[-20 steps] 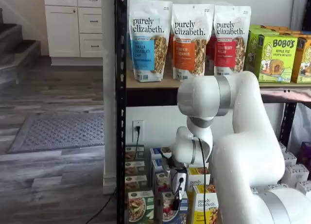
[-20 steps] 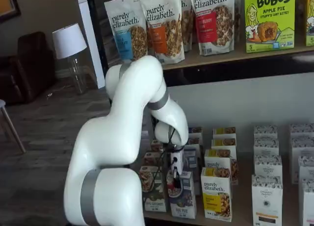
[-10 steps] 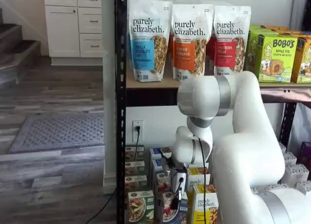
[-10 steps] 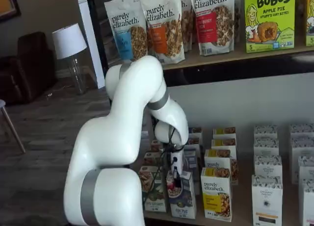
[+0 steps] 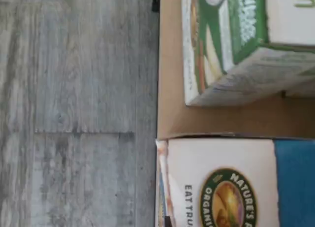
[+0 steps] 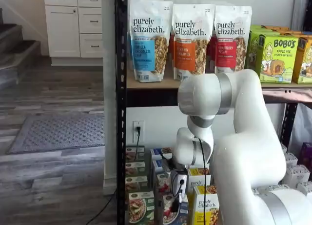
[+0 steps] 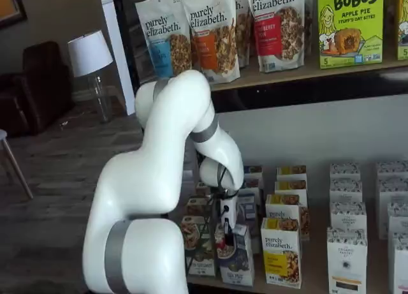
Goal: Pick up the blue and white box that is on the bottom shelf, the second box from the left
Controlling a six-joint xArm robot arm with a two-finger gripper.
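Note:
The blue and white box [image 7: 234,263] stands at the front of the bottom shelf [image 7: 306,282], second in its row. It also shows in a shelf view [image 6: 169,211]. In the wrist view its white top with a round logo and a blue side [image 5: 231,187] is close under the camera, at the shelf's front edge. My gripper [image 7: 225,233] hangs over the box's top with a black finger down its front. It also shows in a shelf view [image 6: 177,198]. The box shifts with the fingers, so they are closed on it.
A green-trimmed carton [image 5: 231,45] stands beside the box on the tan shelf board [image 5: 170,109], also in a shelf view [image 6: 140,208]. A yellow carton [image 7: 280,252] stands on the other side. More cartons stand behind. Granola bags [image 6: 151,39] fill the upper tier. A black post [image 6: 121,137] is left.
The arm has shifted slightly to the left, and the blue and white box has shifted a little with the gripper at the shelf front.

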